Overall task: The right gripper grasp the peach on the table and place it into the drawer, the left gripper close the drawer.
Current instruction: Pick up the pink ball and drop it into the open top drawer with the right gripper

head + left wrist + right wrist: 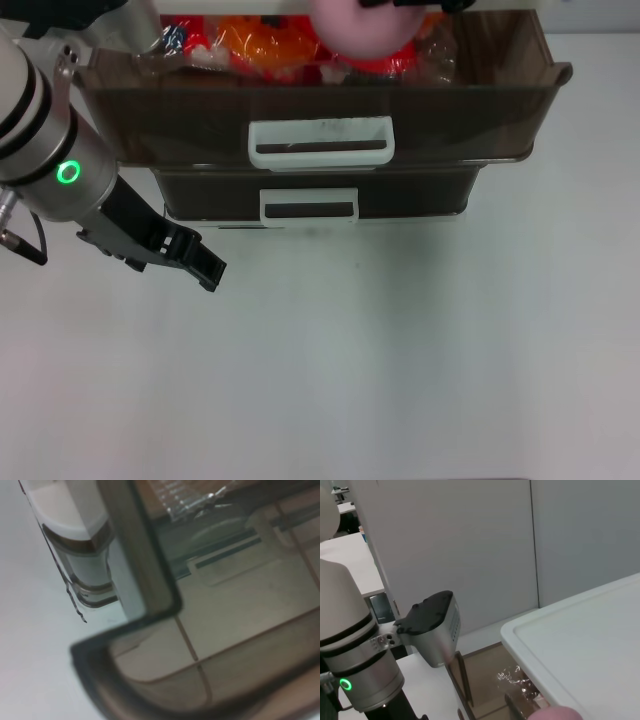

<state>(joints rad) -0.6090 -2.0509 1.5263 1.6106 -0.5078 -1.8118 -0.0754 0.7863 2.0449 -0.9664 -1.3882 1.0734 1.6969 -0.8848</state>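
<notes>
- White and matte, the table fills most of the head view, with a brown plastic drawer unit standing at its far edge.
- Pulled out toward the robot is the upper, wider drawer, translucent dark brown, with its long white loop handle facing forward.
- Below it sits the shallower drawer with a shorter white handle; it is pushed in further than the one above.
- Red and orange plastic-wrapped packets lie inside the open drawer, toward its back.
- Over the back of the open drawer, at the top edge of the head view, is the peach, pale pink and round; it shows above the packets, and whether it rests on them cannot be told.
- Dark parts of the right gripper show just beside the peach at the frame's top edge; whether its fingers clasp the fruit or stand apart cannot be told.
- A sliver of the peach also shows at the edge of the right wrist view.
- On the left, the left gripper hangs over the table in front of the drawer unit's left corner, apart from both handles, its arm's green ring light glowing.
- Its black fingers lie close together, nearly closed, and hold nothing.
- Close up in the left wrist view is the drawer's brown translucent corner.
</notes>
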